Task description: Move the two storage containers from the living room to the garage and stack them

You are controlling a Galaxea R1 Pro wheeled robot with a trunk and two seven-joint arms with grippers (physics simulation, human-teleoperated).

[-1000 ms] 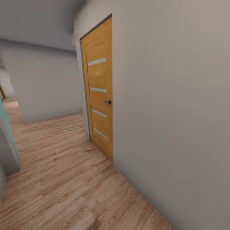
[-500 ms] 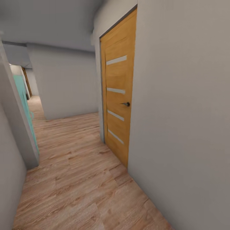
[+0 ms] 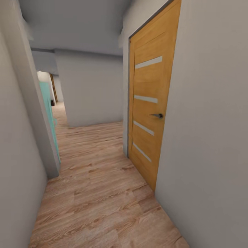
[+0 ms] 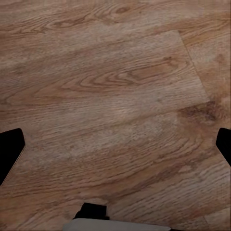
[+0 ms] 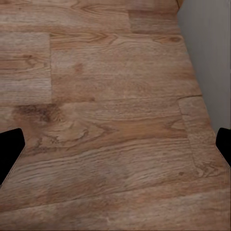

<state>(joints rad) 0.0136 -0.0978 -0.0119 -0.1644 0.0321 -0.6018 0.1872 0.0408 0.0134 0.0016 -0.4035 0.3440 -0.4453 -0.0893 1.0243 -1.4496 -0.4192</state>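
The two storage containers are out of view, and so is the garage. I am in a narrow hallway with a light wood plank floor (image 3: 100, 196). In the left wrist view my left gripper (image 4: 115, 149) hangs open over the planks, its dark fingertips (image 4: 9, 147) far apart with nothing between them. My right gripper (image 5: 115, 151) is open in the same way above the floor, with bare planks between its fingertips (image 5: 9, 149), close to the base of a grey wall (image 5: 209, 57).
An orange wooden door (image 3: 151, 110) with pale stripes and a dark handle (image 3: 157, 115) stands shut in the right wall (image 3: 213, 137). A grey wall (image 3: 17, 144) runs close on the left, with a teal door (image 3: 48, 106) past its corner. The corridor runs on ahead and bends left.
The whole picture has shifted: the camera has turned left and moved forward. The orange door now sits further right and nearer, and the left wall and teal door show more fully.
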